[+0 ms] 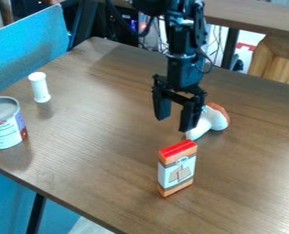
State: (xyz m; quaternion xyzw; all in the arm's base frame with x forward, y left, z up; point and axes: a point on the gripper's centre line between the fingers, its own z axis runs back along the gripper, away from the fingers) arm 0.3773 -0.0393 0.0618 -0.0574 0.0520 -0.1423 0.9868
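The black gripper (pixel 175 119) hangs over the middle of the table, its two fingers spread apart with nothing between them. Just behind and to the right of its right finger lies a white object with an orange-brown top (pixel 211 121), partly covered by that finger. In front of the gripper an orange and white box with a red top (pixel 177 169) stands upright, apart from the fingers. A white cylinder with wider ends (pixel 40 87) stands upright at the back left. At the left edge of the view is a can with a white and blue label (pixel 5 124).
The brown wooden table (pixel 104 169) has its front left edge running diagonally down the view. A blue panel (pixel 28 48) rises beyond the left side. Cables and a second wooden surface (pixel 257 17) are behind the table.
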